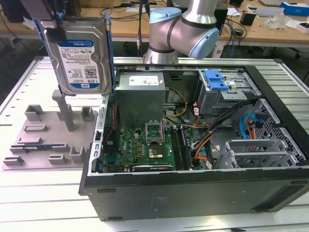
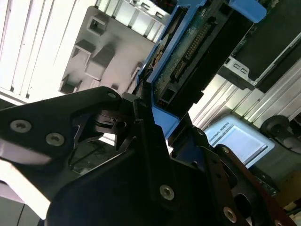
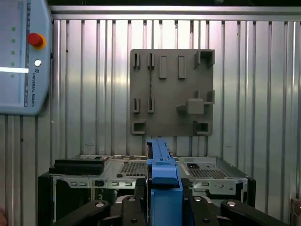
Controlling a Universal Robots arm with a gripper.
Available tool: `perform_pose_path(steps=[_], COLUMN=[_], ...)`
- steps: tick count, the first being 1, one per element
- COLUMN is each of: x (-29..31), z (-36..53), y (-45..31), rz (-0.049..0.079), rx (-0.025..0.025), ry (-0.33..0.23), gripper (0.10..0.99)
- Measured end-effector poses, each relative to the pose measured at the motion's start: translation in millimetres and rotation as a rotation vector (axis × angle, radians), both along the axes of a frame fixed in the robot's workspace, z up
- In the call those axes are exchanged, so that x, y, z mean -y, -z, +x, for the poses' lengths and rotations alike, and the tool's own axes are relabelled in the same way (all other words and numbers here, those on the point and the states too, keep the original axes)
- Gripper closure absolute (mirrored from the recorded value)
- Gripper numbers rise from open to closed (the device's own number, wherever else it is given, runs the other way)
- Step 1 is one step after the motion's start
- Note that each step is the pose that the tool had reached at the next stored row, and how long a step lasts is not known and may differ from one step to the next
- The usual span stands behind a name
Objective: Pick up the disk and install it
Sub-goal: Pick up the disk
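The jaws are closed on the top of the disk, gripping its flat faces, and hold it upright in the air with the label facing the exterior camera. Below it, at the exterior view's left, a grey fixture plate lies flat on the ribbed metal worktop, just beside the open computer case that takes up the middle and right. Behind the robot arm stand wooden desks strewn with cables.
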State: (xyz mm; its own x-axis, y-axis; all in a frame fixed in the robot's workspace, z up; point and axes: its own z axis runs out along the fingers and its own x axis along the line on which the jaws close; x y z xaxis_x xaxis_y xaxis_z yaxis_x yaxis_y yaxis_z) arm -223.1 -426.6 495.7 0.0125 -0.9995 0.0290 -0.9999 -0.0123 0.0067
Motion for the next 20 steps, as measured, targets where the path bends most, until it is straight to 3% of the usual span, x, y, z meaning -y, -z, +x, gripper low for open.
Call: perform_pose_path(steps=[3, 5, 11, 12, 20], x=[5.7, 12.7, 24.7, 28.5, 45.7], z=[9.2, 21.4, 45.3, 53.0, 88.9], y=[0.0, 0.0, 0.0, 0.0, 0.0], rz=[0.000, 0.000, 0.000, 0.000, 0.000], rx=[-0.0002, -0.0005, -0.0009, -0.0010, -0.0023], ry=[0.000, 0.000, 0.000, 0.000, 0.000], gripper=[0.718, 0.718, 0.718, 0.718, 0.718])
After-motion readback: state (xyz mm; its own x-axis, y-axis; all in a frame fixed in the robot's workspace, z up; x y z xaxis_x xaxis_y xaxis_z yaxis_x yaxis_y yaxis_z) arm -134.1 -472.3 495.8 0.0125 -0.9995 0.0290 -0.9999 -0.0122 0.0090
